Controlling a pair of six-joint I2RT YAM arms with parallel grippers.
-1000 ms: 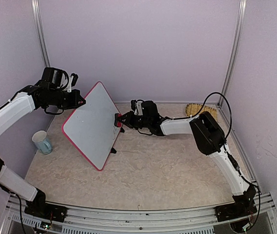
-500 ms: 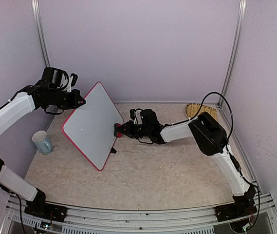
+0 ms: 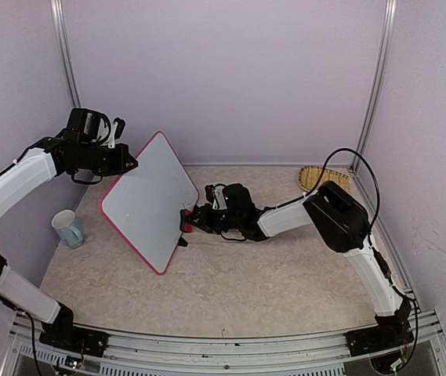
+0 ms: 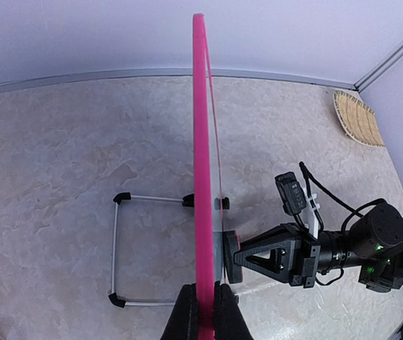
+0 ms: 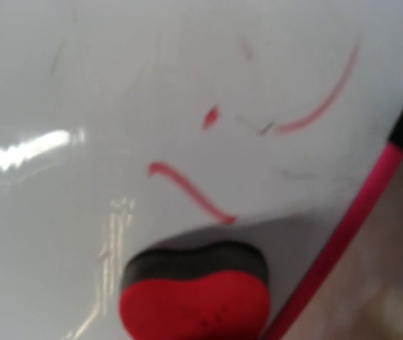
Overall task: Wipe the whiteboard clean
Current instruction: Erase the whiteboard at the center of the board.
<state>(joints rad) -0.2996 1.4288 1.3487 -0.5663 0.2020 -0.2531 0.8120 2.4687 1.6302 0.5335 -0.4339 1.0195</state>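
Note:
The whiteboard [image 3: 146, 205], white with a pink-red frame, stands tilted on the table at left of centre. My left gripper [image 3: 128, 164] is shut on its upper frame edge; the left wrist view shows the frame [image 4: 200, 142] edge-on between my fingers [image 4: 187, 315]. My right gripper [image 3: 189, 222] is shut on a red heart-shaped eraser [image 5: 195, 301] with a black felt layer, pressed on the board's lower right part near the frame. Red marker strokes [image 5: 187, 188] remain on the board [image 5: 151, 92] just above the eraser. The eraser also shows in the left wrist view [image 4: 229, 255].
A pale blue mug [image 3: 68, 229] stands on the table left of the board. A woven basket [image 3: 322, 178] lies at the back right. The board's wire stand [image 4: 115, 249] rests on the table behind it. Walls close the back and sides.
My right gripper has slid the eraser down the board's right side toward its lower edge. The left gripper and the board have stayed put.

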